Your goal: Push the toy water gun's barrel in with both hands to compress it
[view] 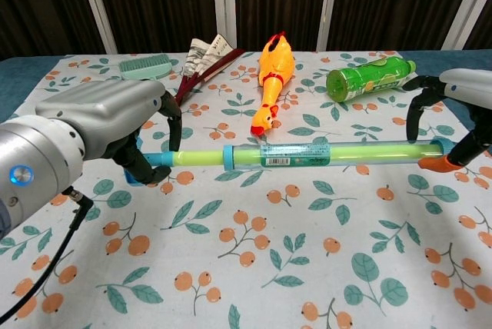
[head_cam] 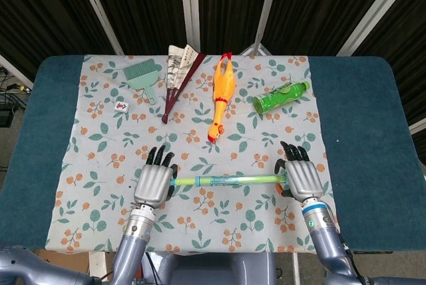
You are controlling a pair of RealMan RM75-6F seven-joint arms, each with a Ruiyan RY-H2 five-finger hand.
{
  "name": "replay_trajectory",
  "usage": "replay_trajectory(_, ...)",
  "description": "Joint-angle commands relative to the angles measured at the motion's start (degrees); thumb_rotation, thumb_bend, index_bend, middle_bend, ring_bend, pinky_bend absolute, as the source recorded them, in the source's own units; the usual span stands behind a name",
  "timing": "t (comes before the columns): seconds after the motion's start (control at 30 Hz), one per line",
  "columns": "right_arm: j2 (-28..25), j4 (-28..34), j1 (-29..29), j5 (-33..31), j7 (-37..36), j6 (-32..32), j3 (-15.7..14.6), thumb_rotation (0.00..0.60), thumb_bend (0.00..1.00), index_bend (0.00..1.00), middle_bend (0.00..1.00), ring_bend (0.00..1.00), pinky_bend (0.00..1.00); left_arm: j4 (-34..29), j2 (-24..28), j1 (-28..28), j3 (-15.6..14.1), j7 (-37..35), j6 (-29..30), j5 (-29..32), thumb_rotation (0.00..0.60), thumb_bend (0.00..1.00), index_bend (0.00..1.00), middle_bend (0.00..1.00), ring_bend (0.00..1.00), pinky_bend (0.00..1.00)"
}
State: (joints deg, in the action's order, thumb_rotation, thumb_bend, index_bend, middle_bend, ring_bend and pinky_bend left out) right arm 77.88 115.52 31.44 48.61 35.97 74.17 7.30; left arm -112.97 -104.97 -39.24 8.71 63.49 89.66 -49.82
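Note:
The toy water gun (head_cam: 229,180) (view: 307,153) is a long clear tube with a green plunger rod, held level just above the cloth. My left hand (head_cam: 154,184) (view: 108,125) grips the blue handle end of the rod at the left. My right hand (head_cam: 302,177) (view: 460,110) holds the light blue nozzle end at the right, fingers curled around it. A short stretch of green rod shows between the left hand and the blue collar (view: 228,157) of the tube.
Along the far side of the leaf-print cloth (head_cam: 100,138) lie a teal brush (head_cam: 142,76), a folded fan (head_cam: 180,72), a rubber chicken (head_cam: 221,94) and a green bottle (head_cam: 280,96). A small tile (head_cam: 121,106) sits at the left.

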Motion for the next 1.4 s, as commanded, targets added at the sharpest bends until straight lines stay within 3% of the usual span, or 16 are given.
replay_trajectory(0.03,-0.2,-0.2,0.0,0.3,-0.3,-0.2,-0.1,0.6,0.39,0.32,0.01,0.0,0.0,-0.3,0.2,0.2,-0.1,0.4,0.0,0.5,0.6,0.37,0.42,0.05,0.0,0.03)
replay_trajectory(0.1,-0.4,-0.5,-0.2,0.8,-0.9,-0.5,-0.3,0.6,0.39,0.12,0.0,0.0,0.0,-0.6,0.6,0.2,-0.1,0.8,0.0,0.9,0.6,0.32,0.33,0.02,0.0,0.03)
replay_trajectory(0.2,-0.8,-0.9,-0.4,1.4,-1.6,-0.9,-0.7,0.6,0.39,0.01,0.0,0.0,0.0,-1.1,1.6,0.5,-0.3,0.6,-0.3,1.1,0.6,0.28,0.24,0.0,0.0,0.02)
replay_trajectory(0.3,-1.2,-1.0,-0.6,1.4,-1.6,-1.0,-1.0,0.6,0.39,0.0,0.0,0.0,0.0,-1.8,2.8,0.8,-0.4,0.0,-0.6,0.8,0.6,0.26,0.18,0.0,0.0,0.02)
replay_trajectory(0.5,-1.9,-1.1,-1.2,2.0,-2.0,-0.6,-1.4,0.6,0.39,0.0,0.0,0.0,0.0,-4.5,7.2,1.7,-1.4,-2.1,-1.8,-0.5,0.6,0.26,0.15,0.0,0.0,0.02)
replay_trajectory(0.7,-4.7,-0.9,-3.1,5.4,-5.0,-0.1,-2.5,0.6,0.38,0.0,0.0,0.0,0.0,-8.2,15.9,4.6,-5.1,-8.8,-3.5,-5.8,0.6,0.25,0.1,0.0,0.0,0.02)
replay_trajectory(0.8,-8.0,-0.3,-5.5,7.8,-9.4,0.7,-3.3,0.6,0.33,0.0,0.0,0.0,0.0,-8.8,23.0,7.2,-8.7,-14.5,-4.3,-11.0,0.6,0.23,0.07,0.0,0.0,0.01)
replay_trajectory(0.93,-13.5,-0.4,-9.5,13.5,-18.6,0.9,-5.2,0.6,0.32,0.0,0.0,0.0,0.0,-8.3,33.0,11.4,-13.9,-27.9,-5.6,-19.8,0.6,0.19,0.05,0.0,0.0,0.01)
replay_trajectory(1.07,-17.2,-2.4,-13.5,20.1,-23.8,3.1,-8.0,0.6,0.32,0.0,0.0,0.0,0.0,-4.6,40.1,15.9,-18.3,-39.7,-3.1,-30.2,0.6,0.16,0.02,0.0,0.0,0.0)
replay_trajectory(1.2,-19.0,-5.4,-17.3,26.4,-26.5,6.5,-10.8,0.6,0.32,0.0,0.0,0.0,0.0,0.6,44.0,20.1,-21.3,-48.5,0.7,-37.5,0.6,0.16,0.0,0.0,0.0,0.0)
replay_trajectory(1.4,-19.9,-10.1,-23.6,34.0,-29.5,13.3,-14.2,0.6,0.32,0.0,0.0,0.0,0.0,9.1,46.5,26.9,-24.3,-60.8,6.6,-43.0,0.6,0.16,0.0,0.0,0.0,0.0)
